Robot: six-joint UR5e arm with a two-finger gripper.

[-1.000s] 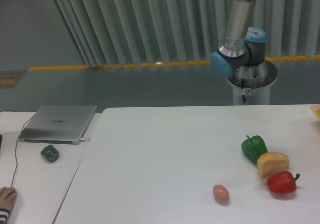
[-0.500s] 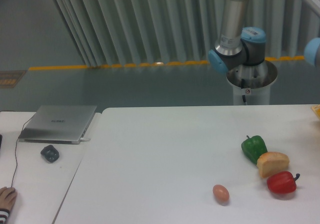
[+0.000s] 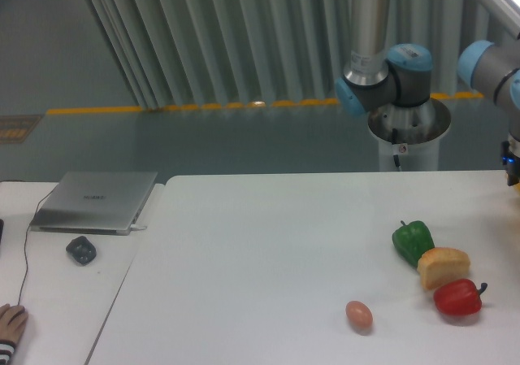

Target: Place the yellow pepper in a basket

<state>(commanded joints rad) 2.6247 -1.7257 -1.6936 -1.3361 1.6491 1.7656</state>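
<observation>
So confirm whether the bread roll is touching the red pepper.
Yes, the bread roll rests against the top of the red pepper, with no gap visible between them.

UR5e arm (image 3: pixel 370 23): silver-grey tubular links, light-blue caps on joints, dark grey joint housings. Mounted on grey cylindrical pedestal (image 3: pixel 409 137) with small red-white sticker and black cable. Blue light at wrist, right edge.

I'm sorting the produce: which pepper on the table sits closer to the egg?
The red pepper, at the front right beside the bread roll. The green pepper lies farther back, behind the roll, and farther from the egg.
</observation>
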